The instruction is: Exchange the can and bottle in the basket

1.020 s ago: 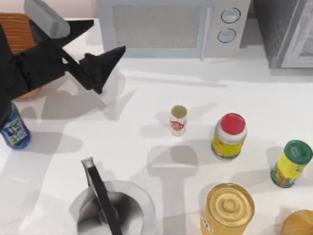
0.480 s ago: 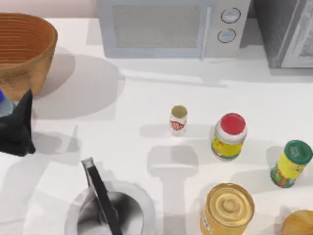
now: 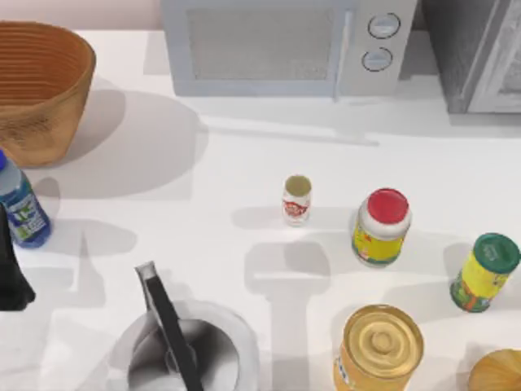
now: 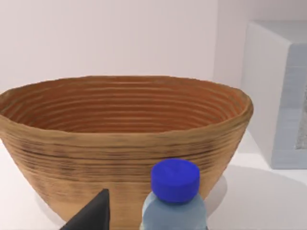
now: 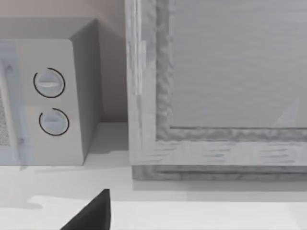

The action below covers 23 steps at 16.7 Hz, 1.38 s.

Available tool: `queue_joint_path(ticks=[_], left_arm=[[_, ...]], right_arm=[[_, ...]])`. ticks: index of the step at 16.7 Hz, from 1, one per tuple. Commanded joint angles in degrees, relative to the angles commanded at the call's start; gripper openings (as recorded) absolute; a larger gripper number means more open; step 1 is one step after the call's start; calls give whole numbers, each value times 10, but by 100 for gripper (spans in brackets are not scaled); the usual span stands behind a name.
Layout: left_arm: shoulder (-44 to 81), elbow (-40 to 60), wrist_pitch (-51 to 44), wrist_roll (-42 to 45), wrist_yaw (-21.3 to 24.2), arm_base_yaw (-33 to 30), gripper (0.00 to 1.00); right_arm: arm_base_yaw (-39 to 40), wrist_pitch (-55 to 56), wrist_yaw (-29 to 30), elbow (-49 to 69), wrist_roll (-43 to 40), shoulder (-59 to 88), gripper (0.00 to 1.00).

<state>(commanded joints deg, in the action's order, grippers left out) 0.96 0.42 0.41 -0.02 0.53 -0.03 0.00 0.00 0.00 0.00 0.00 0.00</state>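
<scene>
The orange-brown woven basket (image 3: 41, 81) stands at the table's far left, and its inside shows nothing in the left wrist view (image 4: 124, 139). The blue-capped clear bottle (image 3: 20, 204) stands upright on the table just in front of the basket, its cap (image 4: 175, 179) close to the wrist camera. My left gripper (image 3: 10, 277) is at the left edge, just nearer than the bottle and apart from it, open, with one finger (image 4: 93, 215) showing. The small white and red can (image 3: 297, 199) stands alone mid-table. One finger (image 5: 93, 213) of my open right gripper points at the back wall units.
A microwave (image 3: 277, 45) lines the back. A red-capped yellow jar (image 3: 381, 226), a green-capped yellow bottle (image 3: 484, 271) and a large gold-lidded tin (image 3: 380, 346) stand at the right. A grey pot with a dark handle (image 3: 183, 350) sits at the front.
My left arm has drawn back from over the basket to the table's left edge, uncovering the basket and the bottle. The bottle stays standing on the table. The can has not moved.
</scene>
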Motion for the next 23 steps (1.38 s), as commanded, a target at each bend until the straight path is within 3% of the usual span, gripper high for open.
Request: queue_joint_path(ticks=[7,11,15,23], left_arm=[[-7,-2,-3,0,-4,-1,100],[54,2,58,1,0,4,100],[211,7,194,4,12,13,100],[667,11,526,14,42,36,100]], right_arm=[[0,0,0,0,0,0,100],[0,0,0,0,0,0,100],[0,0,0,0,0,0,100],[0,0,0,0,0,0,100]])
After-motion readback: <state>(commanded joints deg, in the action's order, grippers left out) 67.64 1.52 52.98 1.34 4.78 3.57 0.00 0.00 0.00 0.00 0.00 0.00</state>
